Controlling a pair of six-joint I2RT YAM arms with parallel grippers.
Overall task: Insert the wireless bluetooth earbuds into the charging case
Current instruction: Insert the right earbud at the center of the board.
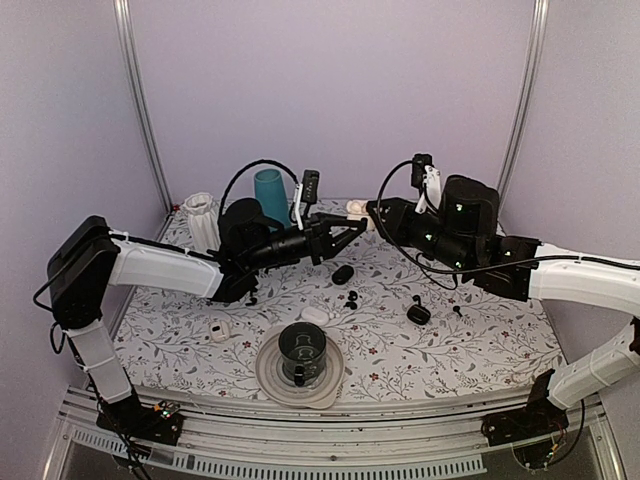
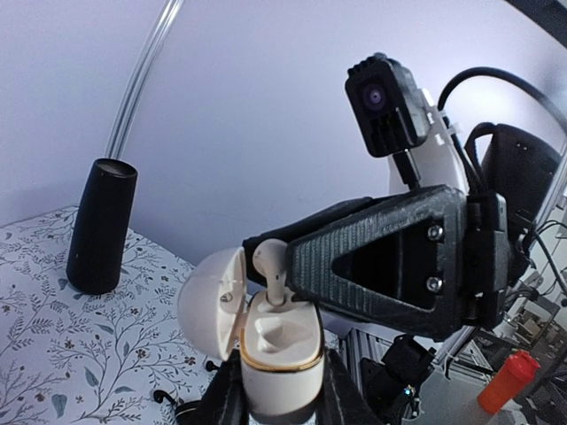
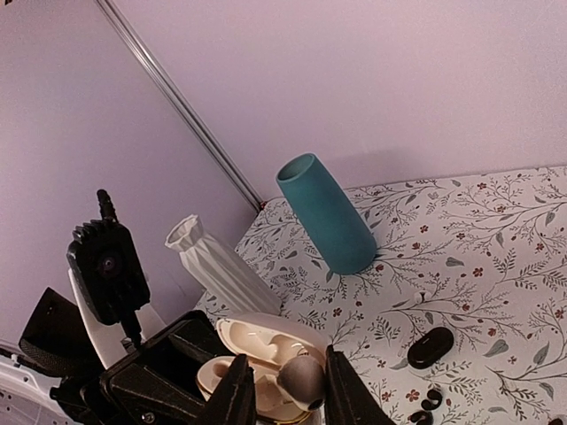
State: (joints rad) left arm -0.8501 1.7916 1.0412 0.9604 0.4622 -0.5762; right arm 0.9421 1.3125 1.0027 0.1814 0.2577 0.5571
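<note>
A cream charging case point(image 2: 282, 350) stands upright in my left gripper point(image 2: 282, 403), which is shut on its body; the lid point(image 2: 213, 301) hangs open to the left. A cream earbud point(image 2: 270, 266) stands with its stem in the case's far slot, and the near slot is empty. My right gripper point(image 3: 288, 365) straddles that earbud point(image 3: 306, 382); its jaws stand slightly apart, with a gap between the left finger and the bud. From above, both grippers meet at the case point(image 1: 356, 209) over the table's back. Tiny black earbuds point(image 1: 351, 297) lie on the cloth.
A closed black case point(image 1: 342, 273), an open black case point(image 1: 418, 313) and a white case point(image 1: 314, 314) lie mid-table. A dark cup point(image 1: 301, 350) on a plate stands at the front. A teal vase point(image 1: 270, 190), a white vase point(image 1: 203, 218) and a black cylinder point(image 1: 310, 185) stand at the back.
</note>
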